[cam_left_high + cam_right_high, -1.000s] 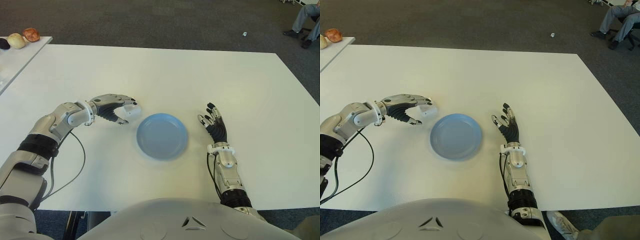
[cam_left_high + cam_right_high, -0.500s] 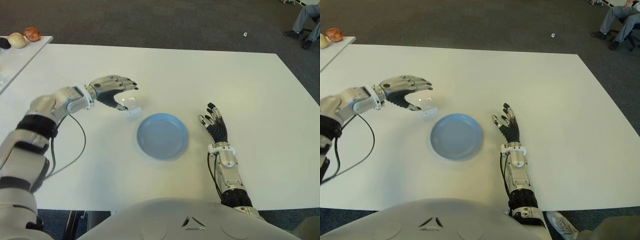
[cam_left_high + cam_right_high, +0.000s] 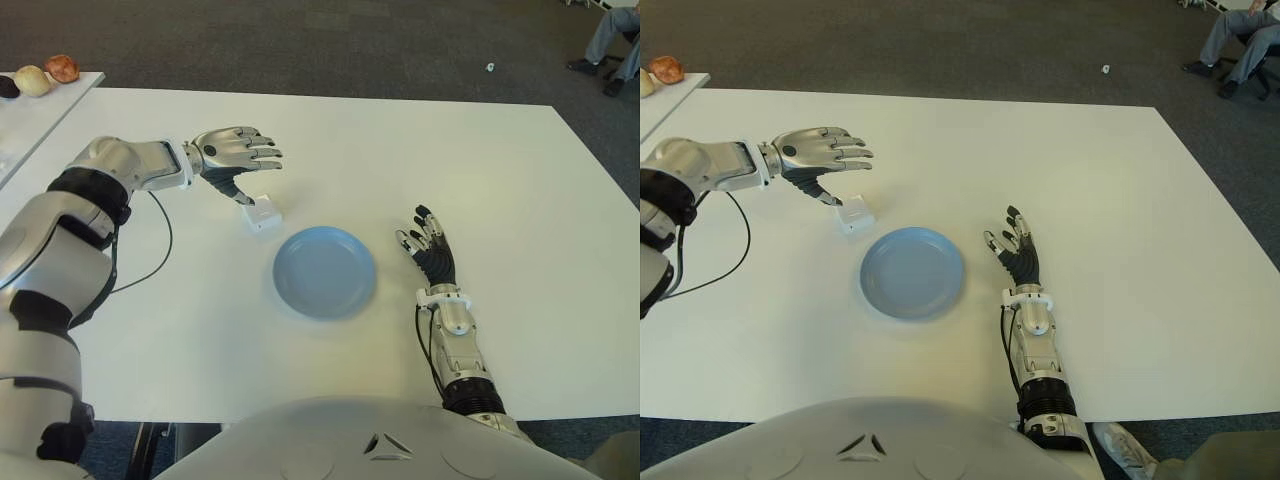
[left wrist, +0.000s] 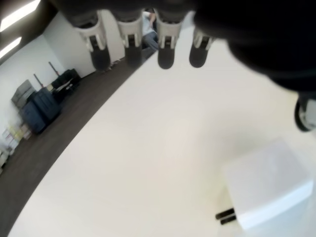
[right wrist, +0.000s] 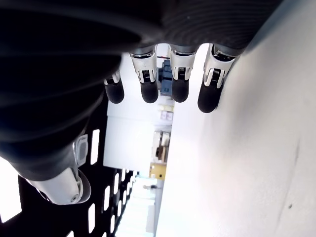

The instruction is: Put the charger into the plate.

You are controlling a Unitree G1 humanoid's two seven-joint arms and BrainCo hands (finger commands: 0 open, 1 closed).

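A small white charger (image 3: pixel 262 215) lies on the white table (image 3: pixel 420 150) just beyond the far-left rim of the blue plate (image 3: pixel 325 271); its two black prongs show in the left wrist view, on the charger (image 4: pixel 269 190). My left hand (image 3: pixel 240 160) hovers above and slightly behind the charger, fingers spread, holding nothing. The plate has nothing in it. My right hand (image 3: pixel 430 250) shows to the right of the plate, fingers extended, holding nothing.
A side table (image 3: pixel 30 115) at the far left carries several rounded food items (image 3: pixel 48 75). A seated person's legs (image 3: pixel 612 40) show at the far right on the dark carpet. A small white scrap (image 3: pixel 490 68) lies on the floor beyond the table.
My left hand lifted away from the table and toward the far side, opening its fingers. The charger, held before, now lies free beside the plate. The right hand stayed still.
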